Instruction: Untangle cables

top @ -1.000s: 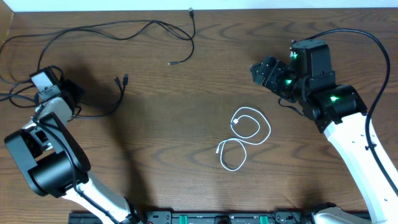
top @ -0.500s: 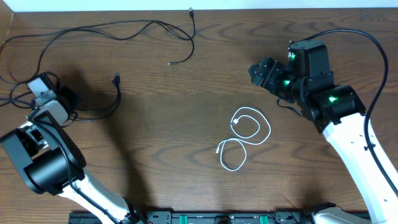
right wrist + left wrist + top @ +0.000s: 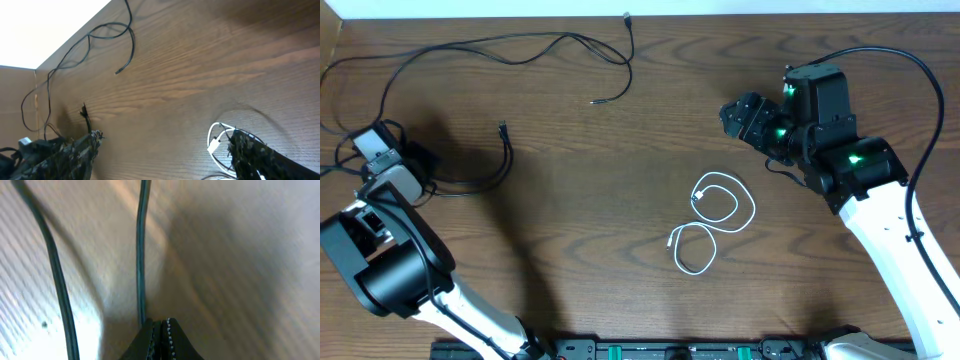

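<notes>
A long black cable [image 3: 470, 45] runs along the far left of the table, with plug ends at the back edge and mid-table; it also shows in the right wrist view [image 3: 90, 42]. A shorter black cable [image 3: 507, 160] curves from its plug end toward my left gripper [image 3: 418, 162], which is shut on it at the table's left edge. In the left wrist view the cable [image 3: 142, 255] runs into the closed jaws [image 3: 160, 326]. A white cable [image 3: 720, 212] lies coiled apart, right of centre [image 3: 218, 142]. My right gripper [image 3: 735, 115] [image 3: 165, 155] is open and empty above the table.
Thick black robot wires [image 3: 925, 70] trail off the left edge [image 3: 335, 160] and arc over the right arm. A second black strand [image 3: 55, 285] lies left of the held one. A rail [image 3: 660, 350] runs along the front edge.
My left gripper has moved left toward the table edge, dragging the shorter black cable; its plug end slid left. The right arm and the white cable barely moved.
</notes>
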Controlling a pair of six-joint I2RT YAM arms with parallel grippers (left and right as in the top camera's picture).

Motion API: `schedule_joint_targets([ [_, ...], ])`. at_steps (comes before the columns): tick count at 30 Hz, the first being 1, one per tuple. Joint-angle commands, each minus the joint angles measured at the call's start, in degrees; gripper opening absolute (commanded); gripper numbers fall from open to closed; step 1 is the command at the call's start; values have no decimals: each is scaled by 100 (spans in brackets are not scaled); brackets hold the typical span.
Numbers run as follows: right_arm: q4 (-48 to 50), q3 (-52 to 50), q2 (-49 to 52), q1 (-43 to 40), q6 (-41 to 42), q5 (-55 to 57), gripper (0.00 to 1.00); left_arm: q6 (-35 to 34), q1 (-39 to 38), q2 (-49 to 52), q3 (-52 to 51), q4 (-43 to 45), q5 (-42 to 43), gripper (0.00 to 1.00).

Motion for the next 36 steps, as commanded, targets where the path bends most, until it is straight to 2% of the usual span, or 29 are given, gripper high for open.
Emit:
schedule_joint_targets([
  [1,-20,17,15,35,-42,-11,82,-48,24,-269,94,170,-90,8],
  [13,-20,17,15,35,-39,-13,80,125,24,107,94,990,-94,9],
  [22,-20,17,15,35,-39,-15,80,192,24,426,94,1010,-101,9],
  [28,-90,17,15,35,-42,-13,81,190,63,428,94,780,-560,9],
  [36,-192,17,15,35,-42,-15,81,186,247,435,94,595,-566,9],
])
